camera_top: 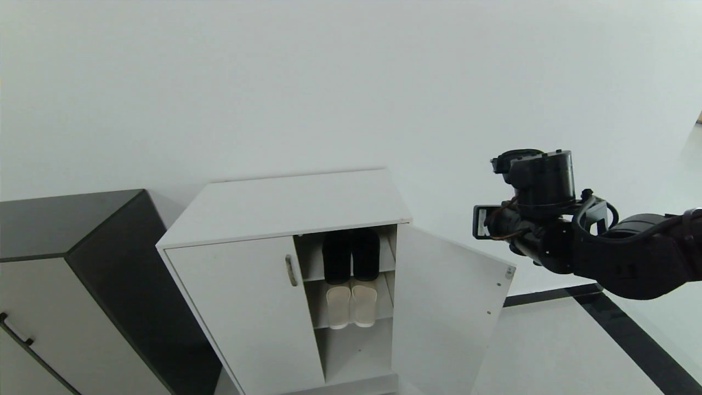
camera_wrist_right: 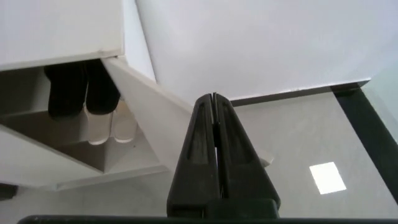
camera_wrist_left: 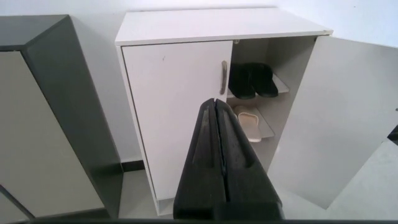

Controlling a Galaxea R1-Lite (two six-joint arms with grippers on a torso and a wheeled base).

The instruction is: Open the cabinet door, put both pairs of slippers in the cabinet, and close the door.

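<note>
The white cabinet [camera_top: 285,208] has its right door [camera_top: 444,307] swung open and its left door [camera_top: 247,312] closed. Black slippers [camera_top: 351,255] lie on the upper shelf and white slippers [camera_top: 351,304] on the shelf below. My right arm [camera_top: 548,219] is held high, just right of the open door's outer edge. In the right wrist view my right gripper [camera_wrist_right: 214,99] is shut and holds nothing, above the door [camera_wrist_right: 161,112]. My left gripper [camera_wrist_left: 216,102] is also shut and holds nothing, in front of the closed door, well back from it.
A dark cabinet [camera_top: 71,219] stands close on the left of the white one. Both back onto a white wall. A black stripe [camera_top: 630,334] runs across the pale floor at the right, where there is free room.
</note>
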